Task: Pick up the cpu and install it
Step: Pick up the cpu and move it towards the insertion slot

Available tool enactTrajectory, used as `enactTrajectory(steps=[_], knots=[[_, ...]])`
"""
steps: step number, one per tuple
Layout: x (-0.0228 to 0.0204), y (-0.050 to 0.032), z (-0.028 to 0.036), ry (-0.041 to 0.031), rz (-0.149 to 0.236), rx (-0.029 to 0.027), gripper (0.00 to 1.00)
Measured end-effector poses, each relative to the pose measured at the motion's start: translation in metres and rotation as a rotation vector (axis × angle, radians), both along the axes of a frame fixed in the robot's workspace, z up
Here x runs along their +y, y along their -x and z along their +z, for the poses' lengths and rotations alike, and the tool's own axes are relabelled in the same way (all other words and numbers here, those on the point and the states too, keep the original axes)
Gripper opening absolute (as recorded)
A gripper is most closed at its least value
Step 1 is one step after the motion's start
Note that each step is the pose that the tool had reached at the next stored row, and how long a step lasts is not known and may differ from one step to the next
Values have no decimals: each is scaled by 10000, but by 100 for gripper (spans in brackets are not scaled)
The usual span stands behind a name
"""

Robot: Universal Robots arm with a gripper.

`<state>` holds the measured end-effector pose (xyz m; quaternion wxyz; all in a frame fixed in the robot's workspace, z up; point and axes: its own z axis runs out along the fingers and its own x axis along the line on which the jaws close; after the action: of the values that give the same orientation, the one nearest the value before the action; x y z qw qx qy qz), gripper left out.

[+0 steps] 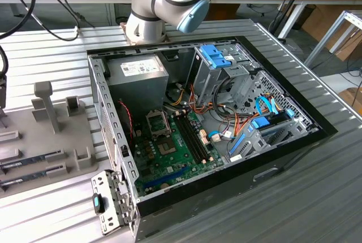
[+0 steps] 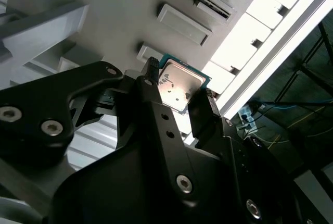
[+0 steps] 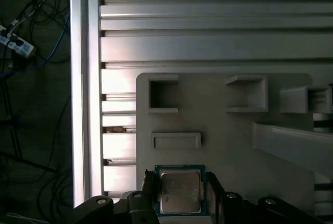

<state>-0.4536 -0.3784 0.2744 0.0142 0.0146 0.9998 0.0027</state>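
The cpu point(image 3: 179, 191) point(image 2: 181, 84), a small square chip with a silver-grey top and a thin green rim, sits between the black fingers of my gripper point(image 3: 180, 195) point(image 2: 176, 87) in both wrist views. One finger point(image 3: 149, 193) presses on one of its edges and the other finger point(image 3: 213, 197) on the opposite edge, so the gripper is shut on it. Behind the chip lies the grey parts tray point(image 3: 234, 146) point(image 2: 104, 15). In the exterior view the open computer case point(image 1: 294, 141) shows the green motherboard point(image 1: 186, 152) with its metal-framed socket point(image 1: 157, 123).
The grey tray point(image 1: 45, 141) with raised holders and memory sticks point(image 1: 31, 161) lies at the exterior view's left on the ribbed aluminium table point(image 1: 51, 45). The arm's base point(image 1: 148, 25) stands behind the case. A grey power-supply box point(image 1: 138, 79) and blue drive brackets point(image 1: 215, 56) fill the case's rear.
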Motion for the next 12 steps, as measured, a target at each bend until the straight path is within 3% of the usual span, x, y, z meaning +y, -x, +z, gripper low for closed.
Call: enactTrajectory(steps=[12], knots=[[0, 0, 47, -68, 0, 0, 47]])
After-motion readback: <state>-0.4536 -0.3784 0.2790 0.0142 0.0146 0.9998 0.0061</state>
